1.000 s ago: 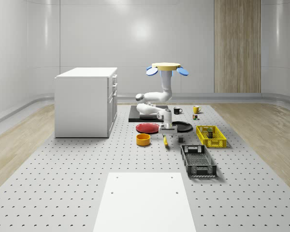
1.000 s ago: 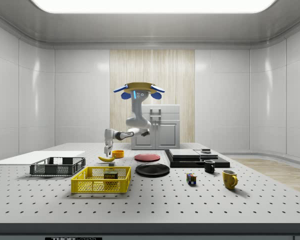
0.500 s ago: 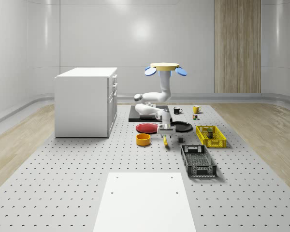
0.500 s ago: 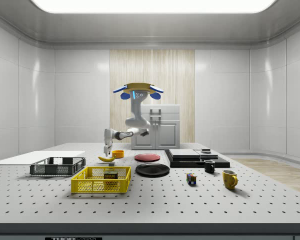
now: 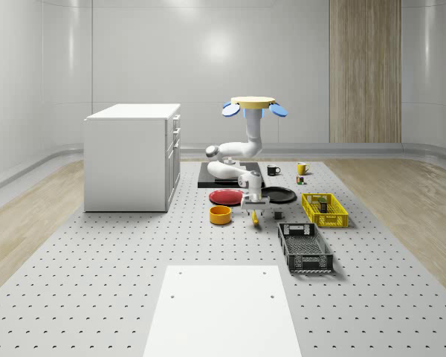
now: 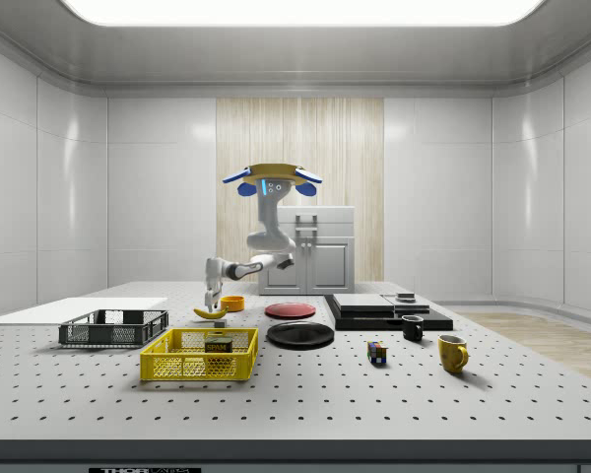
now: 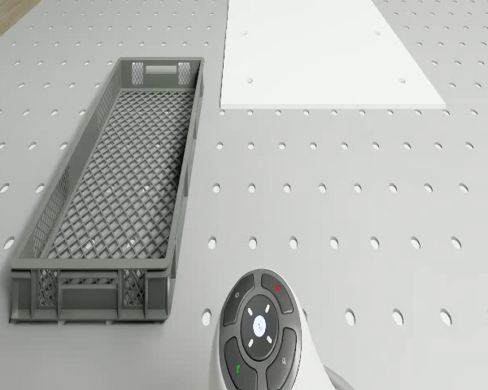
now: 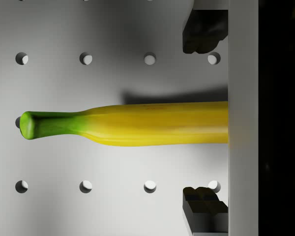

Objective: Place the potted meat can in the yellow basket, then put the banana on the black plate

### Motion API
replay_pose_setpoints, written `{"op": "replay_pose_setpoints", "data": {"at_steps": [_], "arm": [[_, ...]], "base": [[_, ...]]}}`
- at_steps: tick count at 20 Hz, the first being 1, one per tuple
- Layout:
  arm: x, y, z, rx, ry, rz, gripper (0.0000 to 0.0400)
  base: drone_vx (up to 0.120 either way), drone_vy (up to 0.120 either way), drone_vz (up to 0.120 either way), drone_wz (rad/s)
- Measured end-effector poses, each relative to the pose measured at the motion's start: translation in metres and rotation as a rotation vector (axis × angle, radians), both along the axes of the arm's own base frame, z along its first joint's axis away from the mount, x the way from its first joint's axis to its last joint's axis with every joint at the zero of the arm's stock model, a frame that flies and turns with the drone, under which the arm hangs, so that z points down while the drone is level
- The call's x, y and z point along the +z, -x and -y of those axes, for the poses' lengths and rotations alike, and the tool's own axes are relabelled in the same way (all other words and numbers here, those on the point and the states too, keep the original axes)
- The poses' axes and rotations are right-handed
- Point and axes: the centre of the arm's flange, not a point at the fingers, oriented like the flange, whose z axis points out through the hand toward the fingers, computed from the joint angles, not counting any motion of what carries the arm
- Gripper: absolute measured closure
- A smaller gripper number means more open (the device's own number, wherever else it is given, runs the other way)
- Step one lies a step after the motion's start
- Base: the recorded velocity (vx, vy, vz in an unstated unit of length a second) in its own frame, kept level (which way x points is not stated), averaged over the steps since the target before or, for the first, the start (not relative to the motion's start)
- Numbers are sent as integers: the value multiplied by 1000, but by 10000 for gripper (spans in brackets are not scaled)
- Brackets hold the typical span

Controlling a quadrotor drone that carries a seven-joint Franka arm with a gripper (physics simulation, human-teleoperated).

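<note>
tool [image 8: 205,120] (fingers spread) straddling banana [image 8: 132,124]

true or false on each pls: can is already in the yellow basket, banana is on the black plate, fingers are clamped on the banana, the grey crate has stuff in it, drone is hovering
1. The potted meat can lies in the yellow basket. True.
2. The banana is on the black plate. False: it lies on the perforated table, apart from the plate.
3. The gripper is clamped on the banana. False: its fingers stand open, one on each side of the banana.
4. The grey crate holds objects. False: its mesh floor is bare.
5. The drone hovers above the table. True.
</note>
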Motion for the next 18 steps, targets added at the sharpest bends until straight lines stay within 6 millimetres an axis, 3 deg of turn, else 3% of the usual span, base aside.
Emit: {"op": "replay_pose_setpoints", "data": {"at_steps": [18], "arm": [[30, 0, 0, 0, 0, 0, 0]], "base": [[0, 0, 0, 0]]}}
